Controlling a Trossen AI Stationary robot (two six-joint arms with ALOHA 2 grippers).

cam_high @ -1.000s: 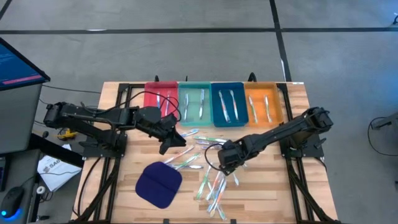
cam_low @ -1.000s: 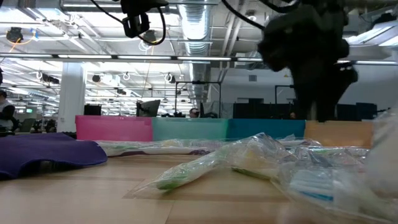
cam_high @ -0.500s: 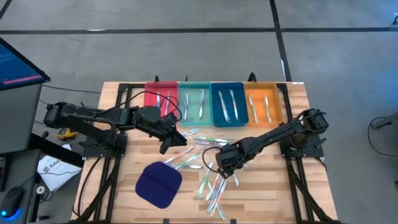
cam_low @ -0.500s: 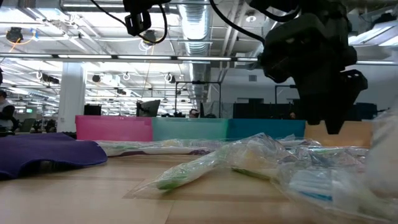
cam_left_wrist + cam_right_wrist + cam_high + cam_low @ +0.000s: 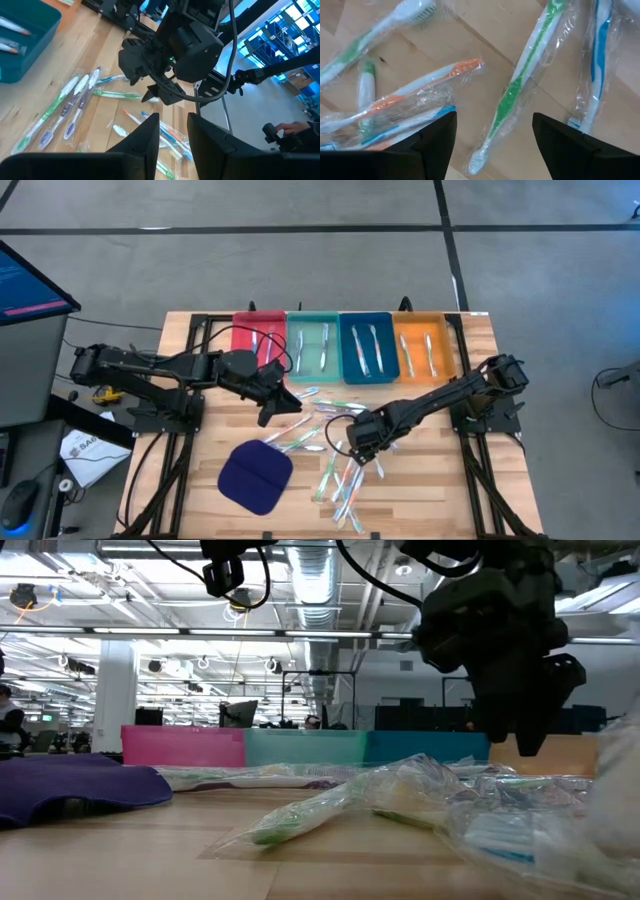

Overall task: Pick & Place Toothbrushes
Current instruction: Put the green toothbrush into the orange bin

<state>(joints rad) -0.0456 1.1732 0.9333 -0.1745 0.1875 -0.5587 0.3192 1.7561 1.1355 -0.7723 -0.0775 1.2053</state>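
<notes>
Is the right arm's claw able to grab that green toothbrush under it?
Probably yes. The right gripper hangs open right above the wrapped green toothbrush, with nothing covering it, though other wrapped brushes lie close alongside.

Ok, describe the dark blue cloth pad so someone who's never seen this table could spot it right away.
Start at the wooden table, then look to its front part on the left arm's side, away from the coloured trays. The dark blue cloth pad lies flat beside the scattered toothbrushes, the only broad, rounded, solid-coloured thing there.

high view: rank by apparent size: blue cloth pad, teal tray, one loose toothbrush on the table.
1. Blue cloth pad, largest patch.
2. Teal tray, a bit smaller than the pad, though close.
3. Loose toothbrush, a thin sliver, clearly smallest.

All lie at table level, so nearness hardly skews this.
</notes>
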